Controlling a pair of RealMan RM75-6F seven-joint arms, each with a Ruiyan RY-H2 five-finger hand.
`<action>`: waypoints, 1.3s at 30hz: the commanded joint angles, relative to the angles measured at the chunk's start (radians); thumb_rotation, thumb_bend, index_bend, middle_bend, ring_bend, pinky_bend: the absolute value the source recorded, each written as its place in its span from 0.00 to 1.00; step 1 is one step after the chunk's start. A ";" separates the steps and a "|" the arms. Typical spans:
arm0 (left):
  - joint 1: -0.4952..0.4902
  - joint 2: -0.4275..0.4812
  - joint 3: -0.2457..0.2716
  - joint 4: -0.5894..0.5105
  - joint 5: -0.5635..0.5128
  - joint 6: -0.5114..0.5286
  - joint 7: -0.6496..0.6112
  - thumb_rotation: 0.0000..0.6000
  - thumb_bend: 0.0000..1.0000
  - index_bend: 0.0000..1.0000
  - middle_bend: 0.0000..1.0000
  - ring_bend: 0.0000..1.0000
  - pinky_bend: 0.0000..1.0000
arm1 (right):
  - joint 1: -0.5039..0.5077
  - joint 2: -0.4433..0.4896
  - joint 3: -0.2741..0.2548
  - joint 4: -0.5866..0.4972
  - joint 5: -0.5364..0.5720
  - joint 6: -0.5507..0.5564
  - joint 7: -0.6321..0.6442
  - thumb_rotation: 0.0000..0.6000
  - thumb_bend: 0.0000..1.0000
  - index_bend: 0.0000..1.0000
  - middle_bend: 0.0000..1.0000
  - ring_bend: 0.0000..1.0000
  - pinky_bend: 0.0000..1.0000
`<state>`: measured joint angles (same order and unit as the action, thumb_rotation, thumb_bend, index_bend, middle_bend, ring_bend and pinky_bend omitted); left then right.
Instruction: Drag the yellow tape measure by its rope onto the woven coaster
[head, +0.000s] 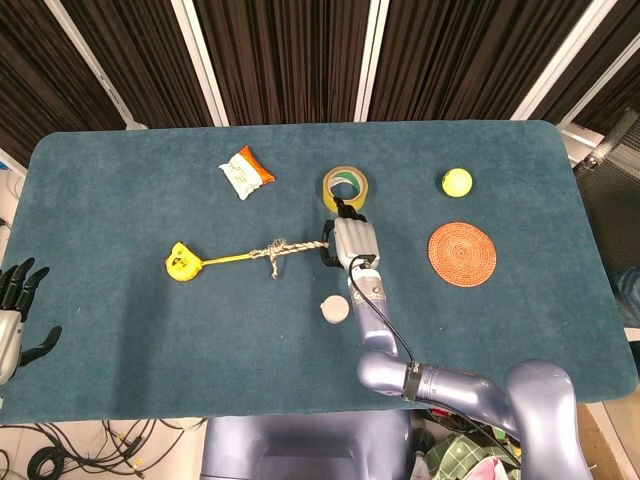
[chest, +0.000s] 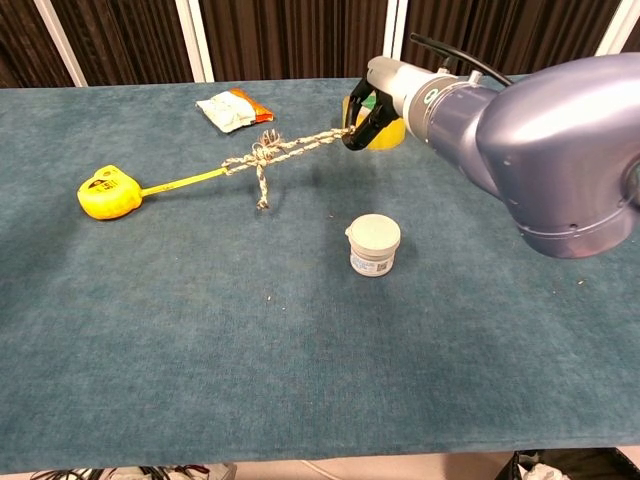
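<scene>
The yellow tape measure (head: 179, 261) (chest: 107, 193) lies on the teal table at the left, its yellow blade pulled out toward a knotted rope (head: 285, 248) (chest: 272, 154). My right hand (head: 352, 241) (chest: 366, 112) grips the rope's right end, and the rope hangs taut and slightly lifted off the cloth. The round woven coaster (head: 462, 253) lies flat to the right of that hand, out of the chest view. My left hand (head: 14, 318) hovers over the table's left end, fingers apart and holding nothing.
A roll of tan tape (head: 345, 187) sits just behind my right hand. A small white jar (head: 334, 309) (chest: 373, 244) stands in front of it. A snack packet (head: 246, 172) (chest: 233, 108) lies at the back left, a yellow-green ball (head: 457, 181) behind the coaster.
</scene>
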<state>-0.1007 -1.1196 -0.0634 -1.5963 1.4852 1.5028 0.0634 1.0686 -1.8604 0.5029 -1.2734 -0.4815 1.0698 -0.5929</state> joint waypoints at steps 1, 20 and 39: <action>0.002 -0.001 -0.001 -0.002 0.002 0.006 0.003 1.00 0.27 0.11 0.00 0.00 0.00 | -0.003 0.003 -0.004 -0.008 0.007 0.005 -0.007 1.00 0.51 0.69 0.02 0.07 0.16; 0.017 0.001 -0.003 0.001 -0.008 0.024 0.001 1.00 0.27 0.11 0.00 0.00 0.00 | -0.021 0.047 -0.001 -0.003 0.020 -0.023 0.004 1.00 0.51 0.69 0.01 0.07 0.16; 0.024 -0.006 -0.007 -0.002 -0.018 0.033 0.025 1.00 0.27 0.11 0.00 0.00 0.00 | -0.204 0.390 -0.015 -0.188 0.004 -0.071 0.095 1.00 0.51 0.69 0.02 0.07 0.16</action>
<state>-0.0771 -1.1253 -0.0702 -1.5979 1.4672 1.5353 0.0887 0.8918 -1.5053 0.4931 -1.4365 -0.4674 1.0045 -0.5201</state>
